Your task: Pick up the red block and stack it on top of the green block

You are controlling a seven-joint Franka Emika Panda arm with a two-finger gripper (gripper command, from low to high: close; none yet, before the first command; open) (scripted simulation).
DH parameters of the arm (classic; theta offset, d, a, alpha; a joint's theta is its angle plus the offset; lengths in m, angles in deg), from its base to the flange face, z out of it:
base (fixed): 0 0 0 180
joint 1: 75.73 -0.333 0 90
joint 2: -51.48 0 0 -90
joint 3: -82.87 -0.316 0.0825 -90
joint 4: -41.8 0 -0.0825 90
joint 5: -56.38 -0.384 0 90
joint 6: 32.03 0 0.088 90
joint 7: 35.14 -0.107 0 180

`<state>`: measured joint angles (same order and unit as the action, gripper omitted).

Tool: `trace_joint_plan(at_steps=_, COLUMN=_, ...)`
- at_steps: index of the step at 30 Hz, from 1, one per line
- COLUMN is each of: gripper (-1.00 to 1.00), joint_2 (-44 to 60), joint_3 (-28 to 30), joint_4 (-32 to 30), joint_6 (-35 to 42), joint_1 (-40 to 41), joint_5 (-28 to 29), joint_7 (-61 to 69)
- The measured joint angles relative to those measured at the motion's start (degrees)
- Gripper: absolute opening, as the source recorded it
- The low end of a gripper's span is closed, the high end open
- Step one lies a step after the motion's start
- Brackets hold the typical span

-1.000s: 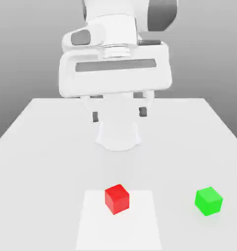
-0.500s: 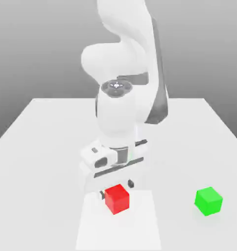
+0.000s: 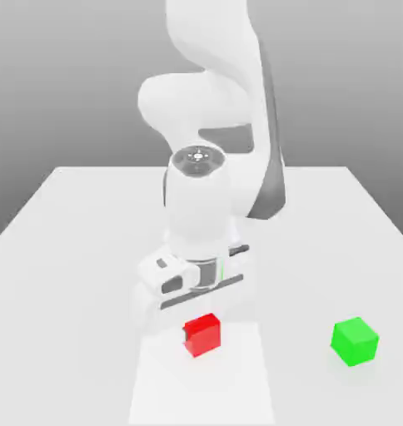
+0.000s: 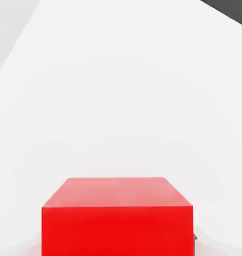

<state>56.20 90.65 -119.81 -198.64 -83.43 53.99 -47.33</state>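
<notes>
The red block [image 3: 203,335] lies near the front of the exterior view, directly under my white hand. My gripper [image 3: 201,326] has come down over it and is shut on it, with a finger on either side. In the hand view the red block [image 4: 117,216] sits close up between the jaws, and a dark sliver of one fingertip [image 4: 194,238] presses against its side. Whether the block has left the table I cannot tell. The green block [image 3: 355,340] stands alone on the table toward the exterior view's right, well apart from the red one.
The white table [image 3: 72,250] runs on past the blocks and out of the bottom of the exterior view. A paler square patch [image 3: 201,387] marks the surface beneath the red block. The arm's thick white links [image 3: 205,191] rise behind the hand.
The hand dropped from high at the back down to the red block. Its jaws went from wide open to shut around the block, which shifted slightly between them.
</notes>
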Motion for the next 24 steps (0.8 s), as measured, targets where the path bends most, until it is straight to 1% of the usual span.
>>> trace_joint_plan(at_steps=4, gripper=-1.00, joint_2=-5.46, joint_3=0.41, joint_4=-0.99, joint_6=4.67, joint_1=0.45, joint_5=2.79, joint_7=-2.18)
trace_joint_plan(at_steps=5, gripper=-1.00, joint_2=-6.11, joint_3=-0.23, joint_4=-0.63, joint_6=5.73, joint_1=0.26, joint_5=3.14, joint_7=-1.57)
trace_joint_plan(at_steps=11, gripper=-1.00, joint_2=-5.35, joint_3=-6.75, joint_4=6.11, joint_6=11.72, joint_1=-14.75, joint_5=3.38, joint_7=9.82)
trace_joint_plan(at_steps=14, gripper=-1.00, joint_2=-4.43, joint_3=-10.63, joint_4=9.94, joint_6=14.70, joint_1=-20.57, joint_5=2.81, joint_7=16.68)
trace_joint_plan(at_steps=16, gripper=-1.00, joint_2=-2.31, joint_3=-12.11, joint_4=11.46, joint_6=14.12, joint_1=-23.86, joint_5=2.82, joint_7=19.09)
trace_joint_plan(at_steps=20, gripper=-1.00, joint_2=5.21, joint_3=-11.46, joint_4=12.24, joint_6=7.42, joint_1=-23.66, joint_5=4.10, joint_7=18.92)
trace_joint_plan(at_steps=21, gripper=1.00, joint_2=6.57, joint_3=-11.28, joint_4=12.31, joint_6=6.13, joint_1=-23.75, joint_5=4.42, joint_7=18.71)
trace_joint_plan(at_steps=24, gripper=1.00, joint_2=6.57, joint_3=-11.28, joint_4=12.31, joint_6=6.14, joint_1=-23.75, joint_5=4.42, joint_7=18.71)
